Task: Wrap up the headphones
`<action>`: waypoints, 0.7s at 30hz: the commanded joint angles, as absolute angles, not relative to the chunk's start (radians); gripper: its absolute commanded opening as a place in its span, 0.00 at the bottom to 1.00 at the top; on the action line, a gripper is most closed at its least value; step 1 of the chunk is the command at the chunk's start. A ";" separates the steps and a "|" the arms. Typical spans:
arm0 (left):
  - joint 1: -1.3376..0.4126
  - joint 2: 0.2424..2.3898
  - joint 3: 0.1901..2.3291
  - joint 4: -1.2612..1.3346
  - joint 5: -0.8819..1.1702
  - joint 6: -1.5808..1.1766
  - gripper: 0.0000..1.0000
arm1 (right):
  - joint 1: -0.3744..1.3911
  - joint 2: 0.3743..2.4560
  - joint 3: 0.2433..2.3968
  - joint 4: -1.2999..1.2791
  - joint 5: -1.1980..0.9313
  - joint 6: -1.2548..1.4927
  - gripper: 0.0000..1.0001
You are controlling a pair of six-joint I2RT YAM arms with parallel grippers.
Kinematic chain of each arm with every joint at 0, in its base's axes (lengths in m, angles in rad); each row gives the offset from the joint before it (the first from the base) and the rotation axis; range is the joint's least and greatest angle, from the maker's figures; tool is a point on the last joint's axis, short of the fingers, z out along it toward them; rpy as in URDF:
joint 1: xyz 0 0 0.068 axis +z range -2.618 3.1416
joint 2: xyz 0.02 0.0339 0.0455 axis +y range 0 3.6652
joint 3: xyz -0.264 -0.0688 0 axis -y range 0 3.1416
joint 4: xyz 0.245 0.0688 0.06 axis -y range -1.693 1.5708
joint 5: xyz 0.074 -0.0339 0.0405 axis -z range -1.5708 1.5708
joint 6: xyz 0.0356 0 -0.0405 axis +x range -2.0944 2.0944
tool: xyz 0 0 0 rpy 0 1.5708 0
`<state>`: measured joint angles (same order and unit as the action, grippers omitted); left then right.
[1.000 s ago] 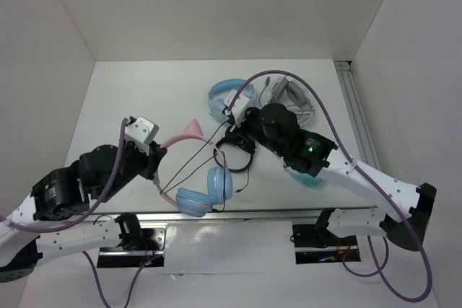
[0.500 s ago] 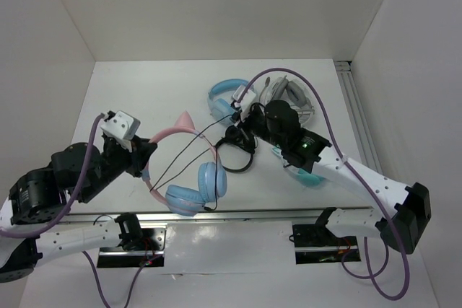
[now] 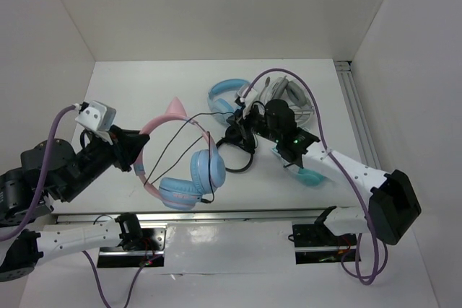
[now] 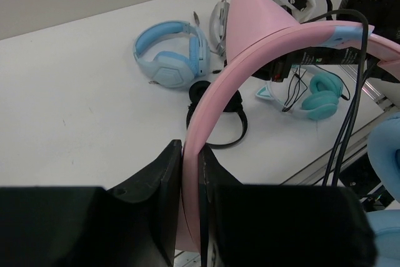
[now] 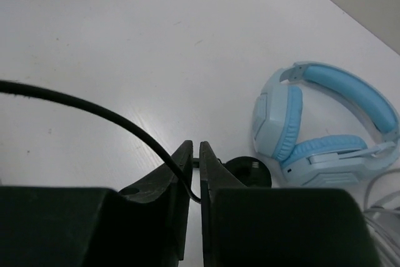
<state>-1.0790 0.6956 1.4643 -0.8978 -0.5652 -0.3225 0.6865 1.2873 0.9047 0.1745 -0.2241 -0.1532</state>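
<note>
The headphones [image 3: 184, 171] have a pink cat-eared headband [image 4: 250, 54], light blue ear cups and a thin dark cable [image 3: 189, 122]. My left gripper [image 3: 136, 151] is shut on the headband and holds the headphones lifted at the left; in the left wrist view the jaws [image 4: 192, 173] pinch the pink band. My right gripper [image 3: 234, 122] is shut on the cable [image 5: 94, 112], which runs from its jaws [image 5: 195, 179] leftwards to the headphones.
All-blue headphones [image 3: 227, 97] lie at the back centre, also in the right wrist view [image 5: 325, 123]. Black headphones [image 3: 238, 151] lie under the right arm. White-banded teal headphones [image 3: 307, 171] lie to the right, with a grey-white pair [image 3: 289, 99] behind.
My left gripper has moved left and up, lifting and turning the headphones. My right gripper has moved down with the cable, which is now stretched between the arms.
</note>
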 commanded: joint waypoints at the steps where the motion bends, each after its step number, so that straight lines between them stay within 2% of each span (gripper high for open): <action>1: -1.083 0.695 1.500 -0.795 -0.580 -0.397 0.00 | 0.681 1.301 0.861 0.333 -0.291 -0.097 0.14; 8: -1.083 0.675 1.500 -0.775 -0.693 -0.489 0.00 | 0.681 1.321 0.790 0.458 -0.310 -0.035 0.00; 12: -1.083 0.628 1.489 -0.744 -0.823 -0.586 0.00 | 0.709 1.304 0.743 0.495 -0.324 0.003 0.00; 17: -1.083 0.600 1.454 -0.699 -0.906 -0.664 0.00 | 0.900 1.247 0.687 0.495 -0.136 0.015 0.00; 21: -1.083 0.609 1.445 -0.724 -0.945 -0.744 0.00 | 1.014 1.236 0.687 0.525 -0.065 0.006 0.00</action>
<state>-1.0790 0.6147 1.4364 -0.8864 -0.8661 -0.5961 0.9619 1.2636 0.6941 0.4526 -0.1764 0.0017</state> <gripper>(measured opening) 0.252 0.034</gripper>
